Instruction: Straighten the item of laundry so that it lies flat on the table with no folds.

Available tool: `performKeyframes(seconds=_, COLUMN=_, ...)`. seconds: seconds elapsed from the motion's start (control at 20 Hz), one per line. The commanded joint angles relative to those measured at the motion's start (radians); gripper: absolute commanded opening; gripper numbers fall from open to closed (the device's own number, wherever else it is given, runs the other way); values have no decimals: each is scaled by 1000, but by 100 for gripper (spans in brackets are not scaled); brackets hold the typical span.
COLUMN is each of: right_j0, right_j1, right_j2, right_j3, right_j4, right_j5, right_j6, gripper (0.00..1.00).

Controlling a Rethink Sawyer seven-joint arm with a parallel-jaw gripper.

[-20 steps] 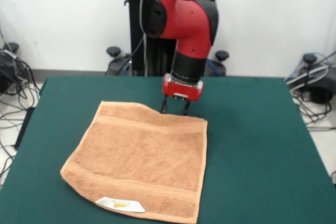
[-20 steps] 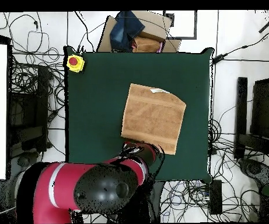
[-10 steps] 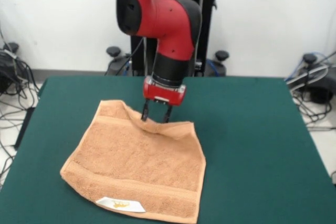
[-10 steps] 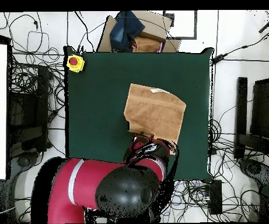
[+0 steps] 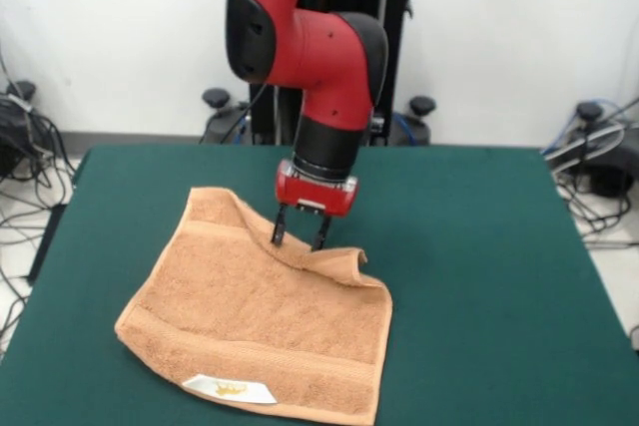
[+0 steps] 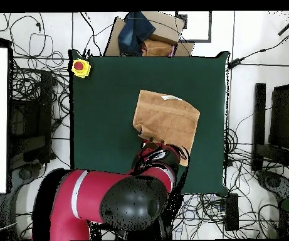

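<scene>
- Desk (image 5: 479,246): a dark green rectangular top carries the whole arrangement; the towel serves as the landmark below.
- Towel (image 5: 260,331): an orange-tan terry cloth lies on the desk, left of centre in the front view. Most of it rests flat, but its far edge, the side toward the pedestal, is bunched into a raised ridge with a small upturned fold.
- Label (image 5: 230,388): a white tag with yellow print sits on the towel's near edge, opposite the raised ridge.
- Pincer (image 5: 301,236): its two dark fingers (image 5: 279,229) point down and stand wide apart, with a gap between them, their tips touching the ridge at the towel's far edge. No cloth is clamped between them.
- Arm (image 5: 319,57): a red and black limb descends from above the towel's far edge.
- Overhead view: the arm's bulk (image 6: 128,204) covers the towel's (image 6: 168,119) edge nearest the robot.
</scene>
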Motion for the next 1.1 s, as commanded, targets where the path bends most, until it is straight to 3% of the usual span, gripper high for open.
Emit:
performKeyframes(seconds=0.05, right_j0=24, right_j1=-76, right_j2=147, right_j3=41, right_j4=-6, right_j5=133, right_j6=31, gripper=100)
performKeyframes(seconds=0.6, right_j0=-1, right_j1=-143, right_j2=182, right_j3=90, right_j4=-40, right_j5=174, right_j6=5, gripper=100)
performKeyframes(seconds=1.1, right_j0=7, right_j1=-88, right_j2=162, right_j3=32, right_j4=-36, right_j5=143, right_j6=13, gripper=100)
